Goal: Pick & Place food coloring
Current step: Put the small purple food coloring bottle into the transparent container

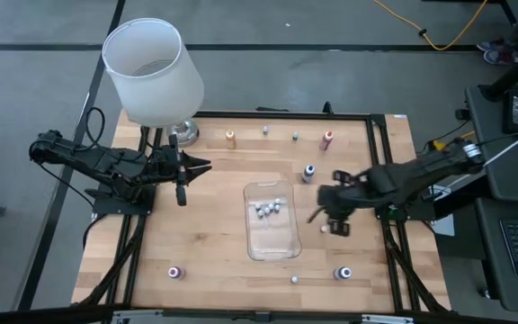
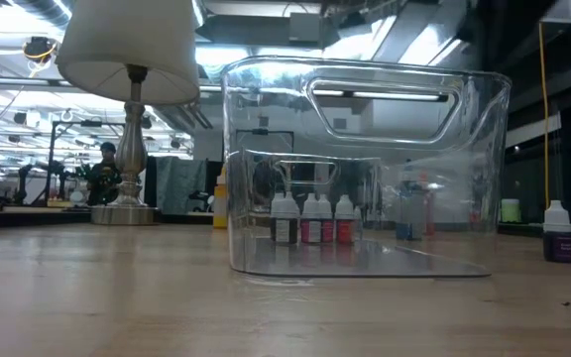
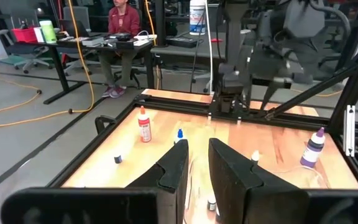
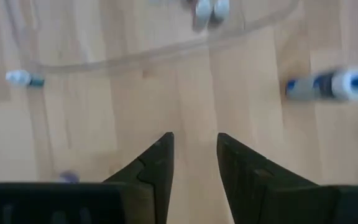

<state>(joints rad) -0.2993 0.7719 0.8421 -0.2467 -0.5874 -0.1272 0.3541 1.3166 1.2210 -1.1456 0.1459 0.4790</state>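
Note:
The food coloring bottles are tiny. Several stand together inside the clear tray (image 1: 272, 241), seen as a cluster (image 1: 269, 209) and in the low view as bottles (image 2: 311, 220) with pale caps. Others are scattered on the wood: an orange one (image 1: 230, 138), a pink one (image 1: 327, 139), a blue one (image 1: 309, 173). My right gripper (image 1: 318, 214) hovers open just right of the tray, above bare wood (image 4: 194, 146). A blue bottle (image 4: 327, 86) lies ahead of it. My left gripper (image 1: 205, 166) waits nearly closed over the table's left part (image 3: 197, 163).
A white-shaded lamp (image 1: 154, 70) stands at the far left corner. More bottles sit near the near edge: pink (image 1: 175, 272), blue (image 1: 343, 273), a small pale one (image 1: 295, 280). Another pale one (image 1: 324, 229) lies by my right gripper. A black frame (image 1: 380, 162) rims the table.

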